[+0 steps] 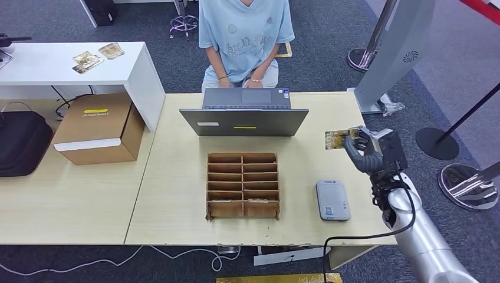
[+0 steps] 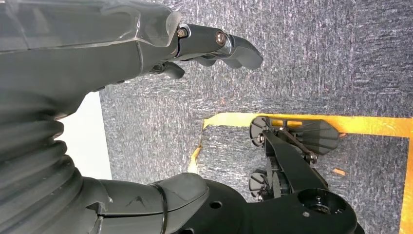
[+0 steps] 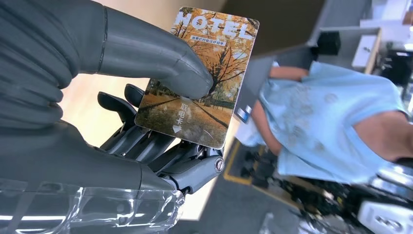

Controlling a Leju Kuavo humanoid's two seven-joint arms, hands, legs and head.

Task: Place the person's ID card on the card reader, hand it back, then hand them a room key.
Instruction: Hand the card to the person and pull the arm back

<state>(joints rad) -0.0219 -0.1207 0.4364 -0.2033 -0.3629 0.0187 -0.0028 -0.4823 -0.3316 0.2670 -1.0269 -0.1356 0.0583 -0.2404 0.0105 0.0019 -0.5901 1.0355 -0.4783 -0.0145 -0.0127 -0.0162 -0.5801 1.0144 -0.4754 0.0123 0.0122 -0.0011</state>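
My right hand (image 1: 368, 150) is raised above the table's right side and pinches a hotel room key card (image 1: 339, 139) with an autumn picture between thumb and fingers; the card (image 3: 199, 78) is close up in the right wrist view, under my thumb (image 3: 160, 58). A grey card reader (image 1: 332, 200) lies flat on the table below and nearer to me. A person in a light blue shirt (image 1: 244, 35) sits at the far side behind a grey laptop (image 1: 244, 115). My left hand (image 2: 146, 44) hangs over carpet, fingers apart, holding nothing.
A brown slotted cardboard card holder (image 1: 243, 184) stands at the table's middle. A cardboard box (image 1: 100, 127) and a black bag (image 1: 20, 141) sit on the left table. Three cards (image 1: 97, 57) lie on the white desk. Stanchion bases (image 1: 469, 186) stand at the right.
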